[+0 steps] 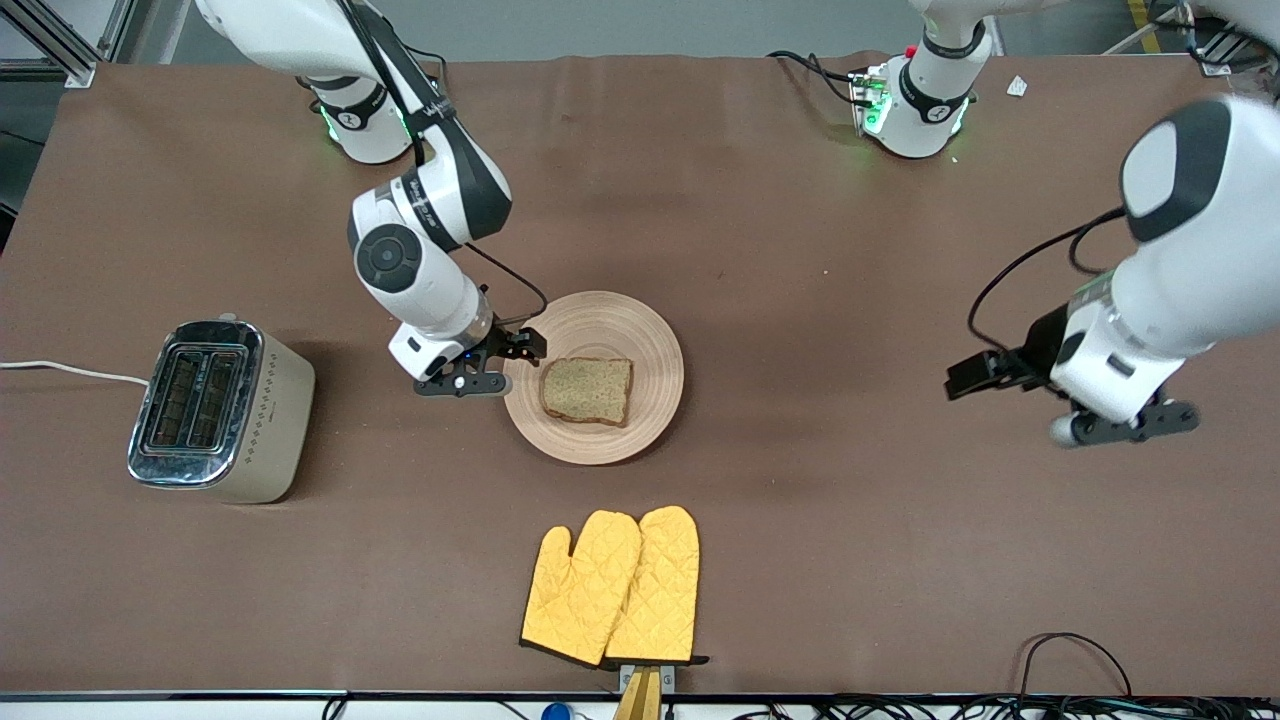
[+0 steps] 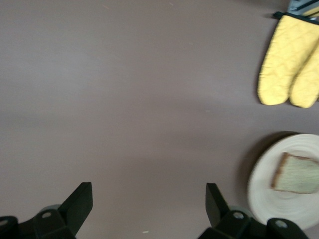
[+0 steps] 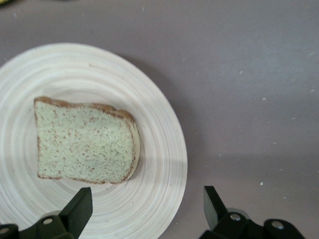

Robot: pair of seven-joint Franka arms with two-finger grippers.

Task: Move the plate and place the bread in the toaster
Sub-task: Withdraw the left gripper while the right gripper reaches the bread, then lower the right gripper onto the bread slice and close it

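Observation:
The tan ringed plate lies mid-table with the brown speckled bread flat on it. My right gripper is at the plate's rim on the side toward the right arm's end. In the right wrist view the gripper is open and straddles the rim of the plate, one finger over the plate and one over the table, with the bread close by. The cream toaster stands toward the right arm's end, slots up. My left gripper is open and empty over bare table.
Two yellow oven mitts lie nearer the front camera than the plate, by the table's edge. They also show in the left wrist view, with the plate and bread. The toaster's white cord runs off the table end.

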